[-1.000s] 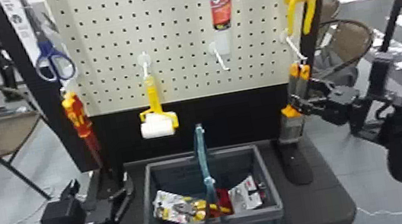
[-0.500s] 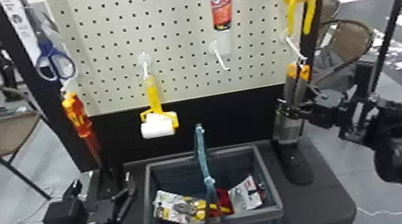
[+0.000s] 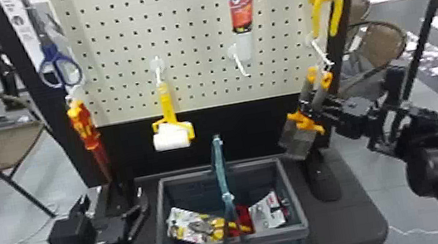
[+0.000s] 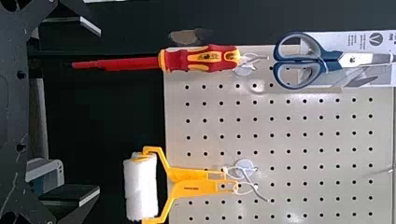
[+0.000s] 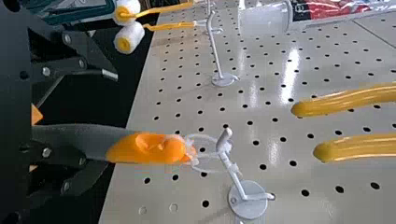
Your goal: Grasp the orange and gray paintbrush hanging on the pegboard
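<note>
Hanging tilted from a hook at the board's lower two-to-three o'clock corner, the orange and gray paintbrush point(image 3: 295, 143) sat between one and two o'clock from the basket point(image 3: 272, 238). Its lower end leaned toward seven o'clock. The right gripper point(image 3: 305, 102) met it at the handle, coming from about four o'clock. In the right wrist view that claw stood partly open, with the handle point(image 5: 152, 148) between its fingers (one of them clear of the gray part); whether it had a firm hold, I cannot tell. A loop joined the handle's end to the hook point(image 5: 226, 161).

The left gripper point(image 3: 112, 198) was parked between nine and ten o'clock from the basket, fingers wide apart and holding nothing. The paint roller point(image 3: 171, 135) hung at eleven o'clock, the screwdriver point(image 3: 86, 130) at ten.
</note>
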{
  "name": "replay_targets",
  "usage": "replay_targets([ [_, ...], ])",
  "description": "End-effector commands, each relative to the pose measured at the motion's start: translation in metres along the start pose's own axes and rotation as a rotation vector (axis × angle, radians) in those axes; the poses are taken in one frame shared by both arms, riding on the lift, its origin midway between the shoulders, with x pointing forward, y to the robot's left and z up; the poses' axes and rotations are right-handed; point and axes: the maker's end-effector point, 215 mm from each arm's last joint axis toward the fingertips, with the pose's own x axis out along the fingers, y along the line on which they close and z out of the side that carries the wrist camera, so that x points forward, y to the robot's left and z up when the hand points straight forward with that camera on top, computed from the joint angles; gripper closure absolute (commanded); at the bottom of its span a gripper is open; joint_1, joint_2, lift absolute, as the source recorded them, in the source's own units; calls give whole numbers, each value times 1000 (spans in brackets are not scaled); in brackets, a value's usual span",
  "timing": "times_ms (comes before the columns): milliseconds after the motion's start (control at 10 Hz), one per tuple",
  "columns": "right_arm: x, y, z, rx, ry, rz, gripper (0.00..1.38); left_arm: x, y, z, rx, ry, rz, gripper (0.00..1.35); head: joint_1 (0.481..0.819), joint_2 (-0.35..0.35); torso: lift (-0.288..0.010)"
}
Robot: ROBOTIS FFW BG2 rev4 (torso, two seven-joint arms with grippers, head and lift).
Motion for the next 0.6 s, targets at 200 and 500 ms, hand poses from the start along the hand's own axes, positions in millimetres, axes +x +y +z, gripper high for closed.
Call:
replay_targets([
  [200,-4,-2,-4,3,3,-5,1257,-1,1,0,-2,0,2,122,549,0,-100],
  [500,-5,-3,-6,8,3,-8,1257,-1,1,0,-1,0,2,124,549,0,-100],
])
